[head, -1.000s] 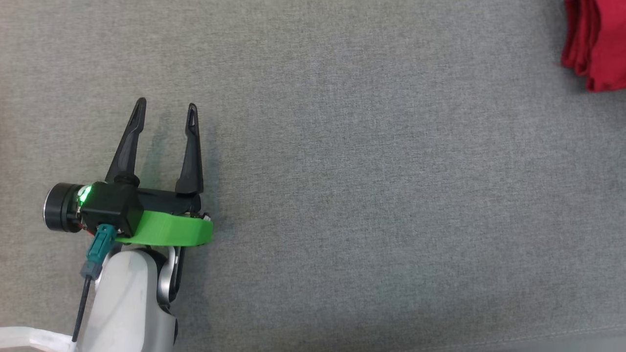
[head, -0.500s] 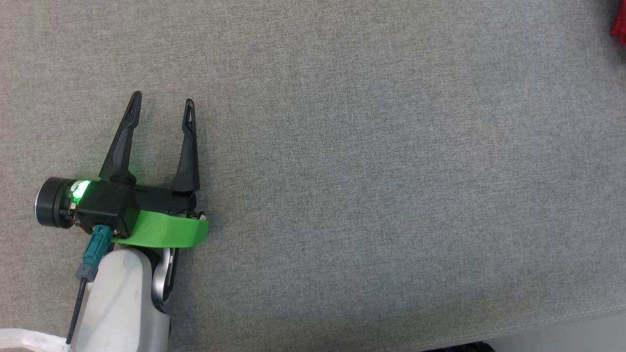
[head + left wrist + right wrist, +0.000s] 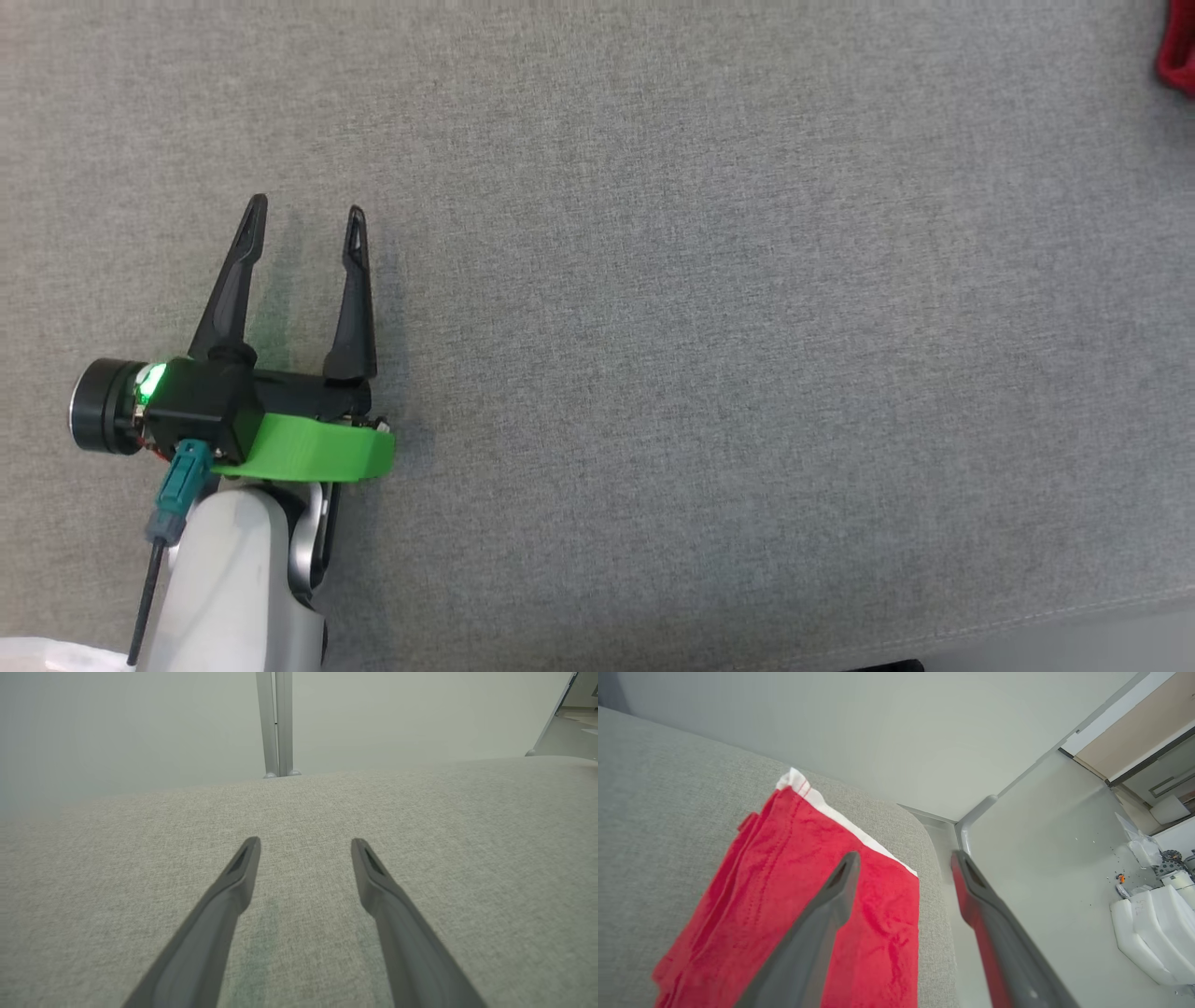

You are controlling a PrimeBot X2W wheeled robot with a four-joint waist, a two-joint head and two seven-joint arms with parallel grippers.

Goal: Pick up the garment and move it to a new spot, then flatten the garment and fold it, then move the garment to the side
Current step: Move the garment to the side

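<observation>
While the red garment (image 3: 756,891) lies folded in a narrow, layered stack at the far right corner of the grey upholstered bench (image 3: 700,327), its long side close along the bench's rounded right edge, the right gripper (image 3: 904,858) hangs over it with fingers spread wide and nothing between them. One finger crosses the cloth, contact not discernible; the other reaches out past the bench edge. A white hem (image 3: 831,812) marks the end of the stack nearest the corner.

Left gripper (image 3: 306,207): fingers likewise apart and empty, low over bare upholstery toward the front left of the bench, well apart from the garment.

Handling, judged from the wrinkled surface and visible stitching: a light, limp knit with no stiffness of its own. It looks neither fragile nor slippery on the woven upholstery, though its layers would probably slide apart and fall open if lifted by the top ply alone.

Suggested hold: pinch through the full thickness at a folded edge, or take two corners of one short end, one per gripper, so the stack travels as a unit.

With the garment folded and set aside, the task appears at or near its end.
</observation>
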